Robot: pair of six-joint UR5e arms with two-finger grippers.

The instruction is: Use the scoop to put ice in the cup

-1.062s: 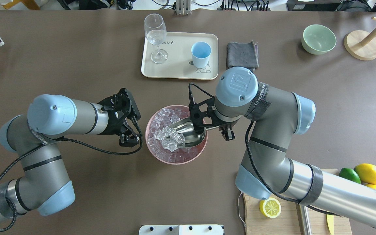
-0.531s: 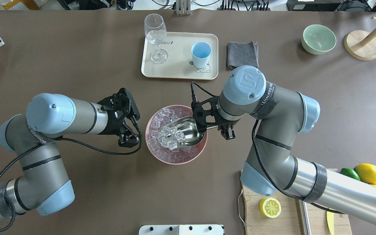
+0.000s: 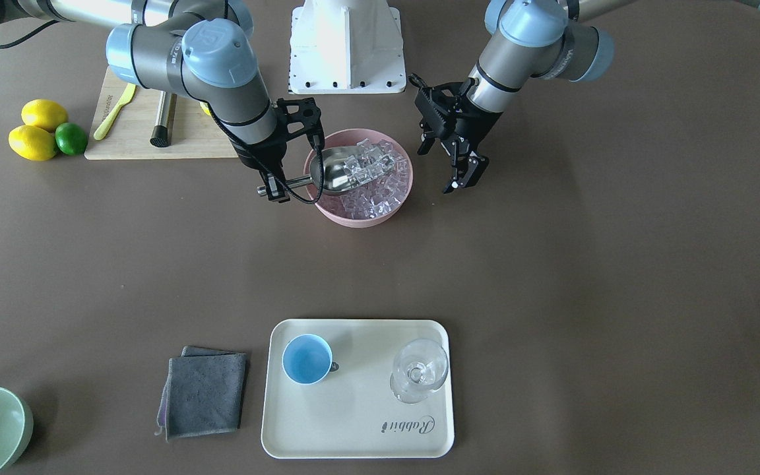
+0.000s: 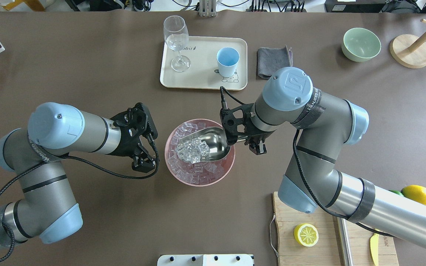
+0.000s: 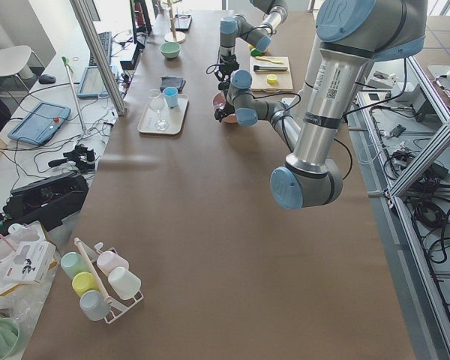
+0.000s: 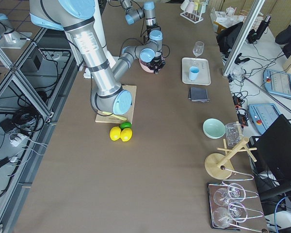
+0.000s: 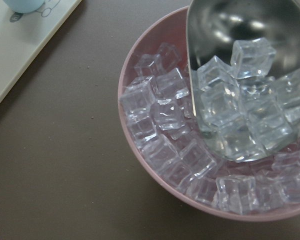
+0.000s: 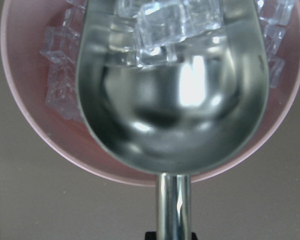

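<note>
The steel scoop (image 4: pixel 213 142) lies tilted in the pink bowl (image 4: pixel 183 180), with several ice cubes (image 4: pixel 192 151) in its trough. More ice fills the bowl around it. My right gripper (image 4: pixel 250 144) is shut on the scoop's rod handle (image 8: pixel 174 205) just outside the bowl's right rim. In the front view that gripper (image 3: pixel 274 188) is on the left, holding the scoop (image 3: pixel 334 173). My left gripper (image 4: pixel 145 155) is open and empty, left of the bowl. The light-blue cup (image 4: pixel 227 59) stands empty on the cream tray (image 4: pixel 202 83), beyond the bowl.
A stemmed glass (image 4: pixel 176 40) stands on the tray's left end. A grey cloth (image 4: pixel 274 61) lies right of the tray, with a green bowl (image 4: pixel 361 44) and a wooden stand (image 4: pixel 411 50) further right. A cutting board (image 4: pixel 309 244) with half a lemon (image 4: pixel 306 235) is at near right.
My right gripper has hardly moved. The scoop has tilted up with ice cubes in it. The left arm has shifted only slightly.
</note>
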